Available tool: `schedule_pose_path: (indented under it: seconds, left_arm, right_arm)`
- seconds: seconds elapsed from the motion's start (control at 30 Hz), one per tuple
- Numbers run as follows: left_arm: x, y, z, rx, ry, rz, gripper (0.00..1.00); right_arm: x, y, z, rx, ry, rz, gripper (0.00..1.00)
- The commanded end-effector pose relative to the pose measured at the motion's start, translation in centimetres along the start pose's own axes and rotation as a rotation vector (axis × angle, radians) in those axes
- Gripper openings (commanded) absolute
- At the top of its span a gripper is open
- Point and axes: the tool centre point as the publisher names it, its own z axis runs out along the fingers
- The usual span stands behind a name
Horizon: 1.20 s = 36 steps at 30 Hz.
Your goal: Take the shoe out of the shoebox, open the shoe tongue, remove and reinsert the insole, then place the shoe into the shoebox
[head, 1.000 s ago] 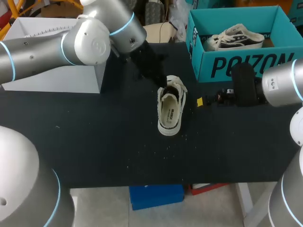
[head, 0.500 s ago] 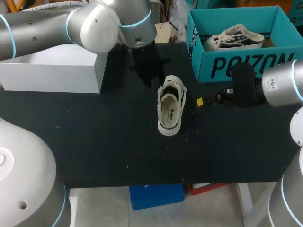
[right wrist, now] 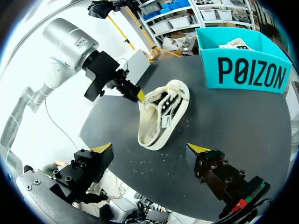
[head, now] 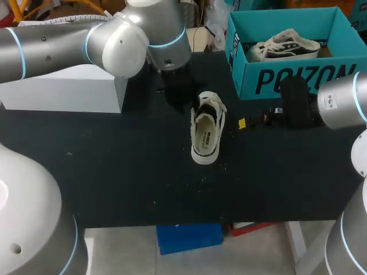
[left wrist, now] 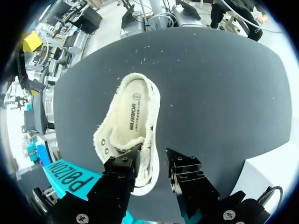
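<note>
**Fig. Left arm over the laced end of the shoe, both arms empty.**

The low canvas shoe lies sole-down on the black tabletop, outside the teal shoebox. It sits near the box's front wall, with its heel toward the robot.

A second shoe lies inside the box.

The left tool hangs just above the toe and eyelet end. Its fingers stand apart and clamp nothing. In the left wrist view one finger overlaps the shoe's rim, though whether it touches cannot be told.

The right tool hovers beside the shoe on the shoebox side. Its fingers are spread wide with the shoe ahead of them, not between them.

The printed insole lies flat inside the shoe.

*Step in hand (a judgement):* the shoe is out of the box and the insole is not yet removed. The work therefore appears to stand at opening the tongue, or just past it; how far back the tongue is folded is not clear.

*Next move:* probably a steadying hold on the shoe by one arm, since the light shoe would likely slide under a one-sided pull. The other arm's fingertips would then need to pinch the thin insole at the heel edge and peel it upward.
</note>
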Motion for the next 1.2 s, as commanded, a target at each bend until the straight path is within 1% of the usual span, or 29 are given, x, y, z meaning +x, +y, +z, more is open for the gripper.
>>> schedule_pose_path:
  seconds: [0.03,0.33,0.57,0.77,0.8,0.83,0.87,0.9,1.03,1.2]
  left_arm:
    - [0.0,0.8,1.8,0.013,-0.013,0.008,0.34]
    - [-0.4,0.3,4.1,0.047,-0.011,0.052,0.35]
    - [-0.6,0.4,6.5,0.074,0.047,0.084,0.35]
    - [-0.8,0.5,7.7,0.088,0.073,0.096,0.34]
    - [-0.7,0.6,7.9,0.089,0.082,0.097,0.32]
    - [-0.7,0.6,8.0,0.089,0.089,0.099,0.25]
    - [-0.6,0.7,8.1,0.095,0.090,0.099,0.07]
    - [-0.6,0.7,8.2,0.099,0.096,0.100,0.00]
    - [-0.5,0.7,8.0,0.100,0.098,0.102,0.00]
    - [-0.7,0.4,6.4,0.089,0.091,0.108,0.00]
  right_arm:
    - [0.1,0.1,0.1,0.002,-0.003,0.001,1.00]
    - [0.1,0.1,0.1,0.002,-0.003,0.001,1.00]
    - [0.1,0.1,0.1,0.002,-0.003,0.001,1.00]
    - [0.1,0.1,0.1,0.002,-0.003,0.001,1.00]
    - [0.1,0.1,0.1,0.002,-0.003,0.001,1.00]
    - [0.1,0.1,0.1,0.002,-0.003,0.001,1.00]
    - [0.1,0.1,0.1,0.002,-0.003,0.001,1.00]
    - [0.1,0.1,0.1,0.002,-0.003,0.001,1.00]
    - [0.1,0.1,0.1,0.002,-0.003,0.001,1.00]
    - [0.1,0.1,0.1,0.002,-0.003,0.001,1.00]
